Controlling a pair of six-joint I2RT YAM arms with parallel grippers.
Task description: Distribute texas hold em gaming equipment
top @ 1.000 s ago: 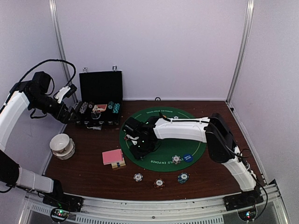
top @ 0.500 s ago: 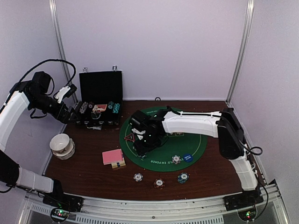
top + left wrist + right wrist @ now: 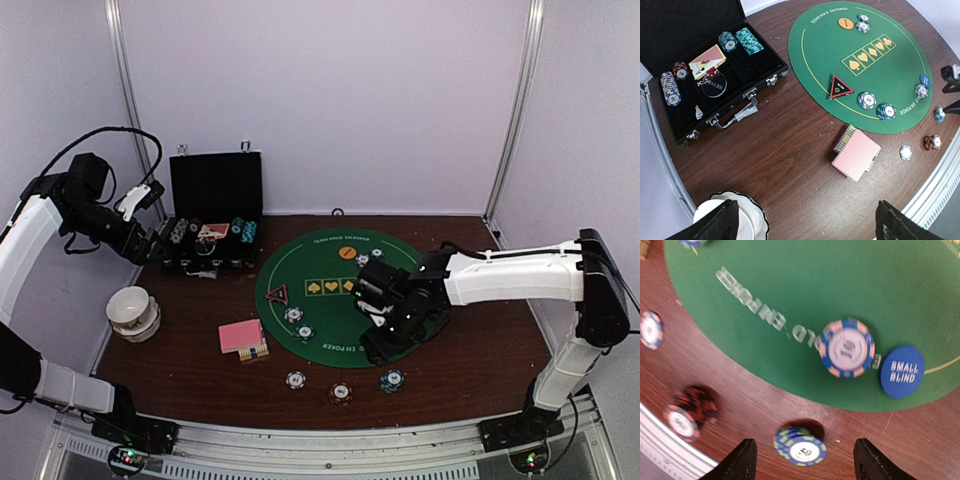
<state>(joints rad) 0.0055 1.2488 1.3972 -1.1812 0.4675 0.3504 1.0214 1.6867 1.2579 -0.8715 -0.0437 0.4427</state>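
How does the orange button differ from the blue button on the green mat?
The orange button lies on the mat's far side, while the blue button lies at its near edge. The blue button reads SMALL BLIND, but the orange button's print is too small to read. Both are flat round discs lying on the green mat.

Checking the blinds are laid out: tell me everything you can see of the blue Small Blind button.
The blue Small Blind button is a flat, round, plastic-looking disc with white capitals on top. It lies face up on the green felt mat near its edge, close beside a pink-and-blue striped chip marked 10. Nothing rests on it.
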